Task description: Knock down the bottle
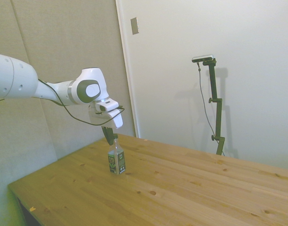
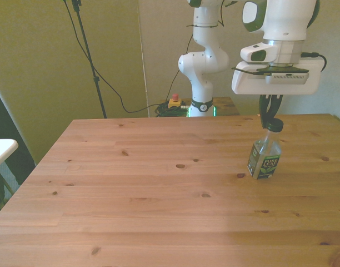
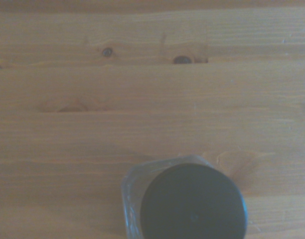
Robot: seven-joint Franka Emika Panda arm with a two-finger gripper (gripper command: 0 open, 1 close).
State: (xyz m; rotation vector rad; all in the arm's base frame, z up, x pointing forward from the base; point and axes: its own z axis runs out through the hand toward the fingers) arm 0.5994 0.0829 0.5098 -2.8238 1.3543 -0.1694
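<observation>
Jaws [image 2: 270, 118] at bottle [image 2: 264, 156] neck, wrist view shows dark cap [image 3: 193, 203]

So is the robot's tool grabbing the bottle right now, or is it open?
Tool: right beside the bottle's cap; cannot tell whether it is open, shut or gripping.

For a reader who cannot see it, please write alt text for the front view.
A small clear bottle with a dark label stands upright on a wooden table, toward the front view's right. A white robot arm's pincer hangs down just beside its top, its tips at the dark cap.
</observation>
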